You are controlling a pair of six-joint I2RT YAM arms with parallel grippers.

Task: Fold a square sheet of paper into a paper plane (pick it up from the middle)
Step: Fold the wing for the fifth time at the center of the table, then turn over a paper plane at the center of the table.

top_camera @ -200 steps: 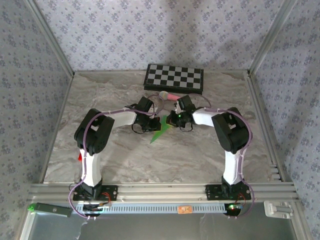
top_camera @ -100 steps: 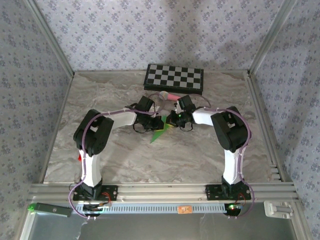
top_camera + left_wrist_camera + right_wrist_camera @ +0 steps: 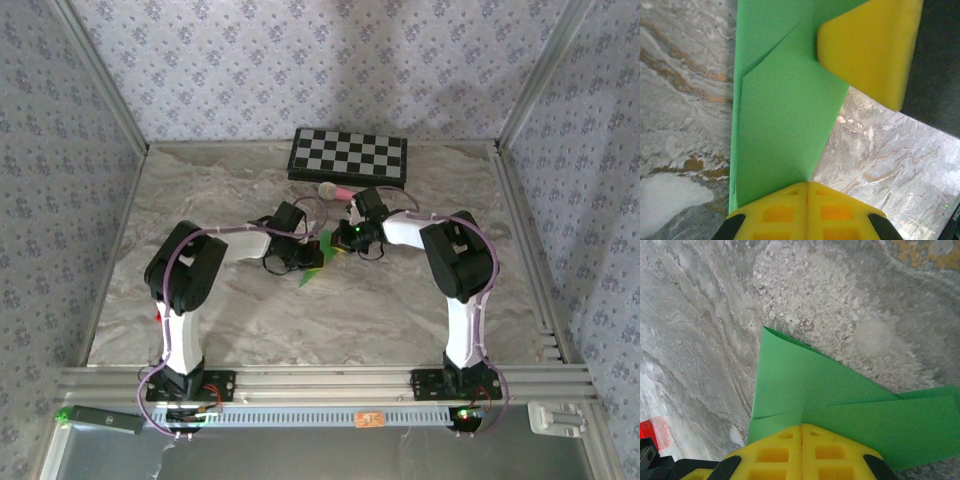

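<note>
Top external camera sits above and behind my arm bases, looking down over the whole table (image 3: 400, 300). Both wrist cameras look past their yellow fingers (image 3: 775, 212) (image 3: 770, 455), at frame bottom, very close. All three views share the green paper (image 3: 310, 274) (image 3: 780, 115) (image 3: 790, 385).
</note>
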